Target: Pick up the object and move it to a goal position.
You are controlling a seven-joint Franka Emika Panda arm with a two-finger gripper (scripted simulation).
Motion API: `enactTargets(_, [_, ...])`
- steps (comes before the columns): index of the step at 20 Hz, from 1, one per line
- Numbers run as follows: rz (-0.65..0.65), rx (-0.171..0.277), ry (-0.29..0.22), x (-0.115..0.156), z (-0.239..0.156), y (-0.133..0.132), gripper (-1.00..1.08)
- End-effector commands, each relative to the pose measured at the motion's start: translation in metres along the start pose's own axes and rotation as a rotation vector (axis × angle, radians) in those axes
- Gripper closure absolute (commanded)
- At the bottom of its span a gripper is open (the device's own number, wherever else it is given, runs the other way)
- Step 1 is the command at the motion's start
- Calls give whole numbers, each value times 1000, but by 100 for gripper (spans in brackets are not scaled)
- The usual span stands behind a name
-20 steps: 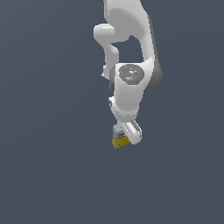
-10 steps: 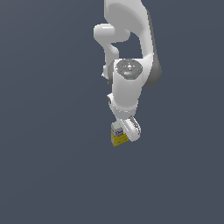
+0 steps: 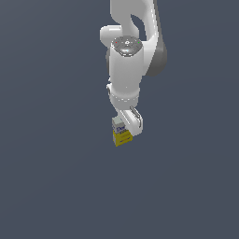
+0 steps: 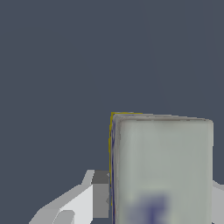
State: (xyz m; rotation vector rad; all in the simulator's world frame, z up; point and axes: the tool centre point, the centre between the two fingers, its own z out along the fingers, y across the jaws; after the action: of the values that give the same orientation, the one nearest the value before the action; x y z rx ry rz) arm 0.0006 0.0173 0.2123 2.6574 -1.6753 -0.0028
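1. Surroundings: in both views I see only a plain, uniform slate-grey ground [image 3: 51, 186]. Nothing else stands near my carton or my arm.

2. Obstructions: in the exterior view, my own arm [image 3: 127, 70] covers the background above the carton. My gripper body hides part of the carton's white-grey top on the exterior view's right.

3. The carton [image 3: 121, 132]: it sits at the tip of my gripper, below my wrist. Its yellow lower body points down and its white-grey top with blue lettering points up, with the whole box tilted slightly. In the wrist view its pale top face [image 4: 162, 168] fills much of the frame, with a thin yellow edge along one side and a blurred blue mark.

4. My gripper [image 3: 127, 126]: it is clamped on the carton. In the wrist view one finger [image 4: 99, 194] presses against the carton's side, and a sliver of the other shows at the far side.

5. Arm pose: my arm hangs down from the exterior view's top, with the round wrist joint facing the camera and the hand pointing downward.

6. Contact with the ground: I cannot tell whether the carton touches it or is lifted.
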Motion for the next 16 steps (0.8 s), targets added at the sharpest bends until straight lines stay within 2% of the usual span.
enactTargets(1, [0,1,0,4,-20,15,108])
enactTargets(16, [1,2,-2,37,-159,122,108])
